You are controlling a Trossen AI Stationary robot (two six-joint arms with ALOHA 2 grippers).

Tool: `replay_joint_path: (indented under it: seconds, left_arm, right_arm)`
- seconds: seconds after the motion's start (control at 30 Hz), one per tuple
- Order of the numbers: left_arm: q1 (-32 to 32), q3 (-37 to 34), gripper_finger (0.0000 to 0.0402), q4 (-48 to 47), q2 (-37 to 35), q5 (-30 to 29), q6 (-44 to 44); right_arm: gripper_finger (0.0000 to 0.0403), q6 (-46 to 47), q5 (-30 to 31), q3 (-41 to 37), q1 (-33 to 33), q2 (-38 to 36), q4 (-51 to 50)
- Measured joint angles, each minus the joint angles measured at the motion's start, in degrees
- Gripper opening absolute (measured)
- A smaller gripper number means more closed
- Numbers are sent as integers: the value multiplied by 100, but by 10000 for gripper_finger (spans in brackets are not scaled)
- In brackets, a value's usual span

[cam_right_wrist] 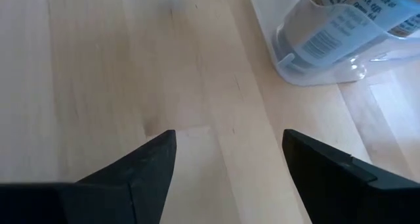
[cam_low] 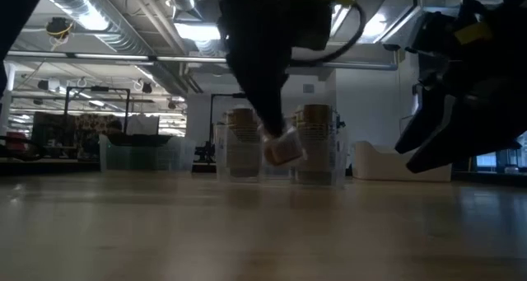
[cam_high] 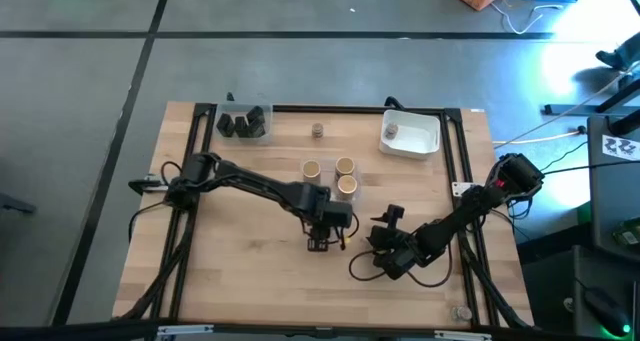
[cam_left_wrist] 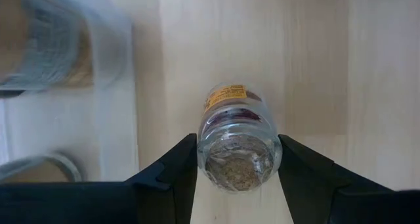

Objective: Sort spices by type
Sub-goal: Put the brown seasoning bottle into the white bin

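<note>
My left gripper is over the table's middle, shut on a tiny clear jar of grey-brown spice with a yellow label. Three tan cylinders stand in a clear tub just beyond it. Dark blocky jars sit in a clear tub at the far left. Another tiny jar stands on the table by the far edge, and one lies in the white tub. My right gripper is open, low over bare wood right of the left gripper. My left gripper pinches the tiny jar between its two fingers, one on each side of the round body near the end that faces the wrist camera. The fingers come from above, pointing down. The jar hangs tilted, lifted clear of the table.
The white tub stands at the far right, and the clear tub with tan cylinders is close ahead of my right gripper. Dark rails run along the table's sides. Bare wood lies along the near edge.
</note>
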Motion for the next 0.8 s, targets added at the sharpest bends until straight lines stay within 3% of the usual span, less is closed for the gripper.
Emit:
replay_joint_path:
  seconds: [0.37,0.8]
  left_arm:
    - [-4,-15,166,338,173,37,68]
    - [62,-15,233,655,165,37,-184]
  right_arm:
    - [280,3,42,2,0,-2,91]
    - [280,-18,46,0,0,-2,164]
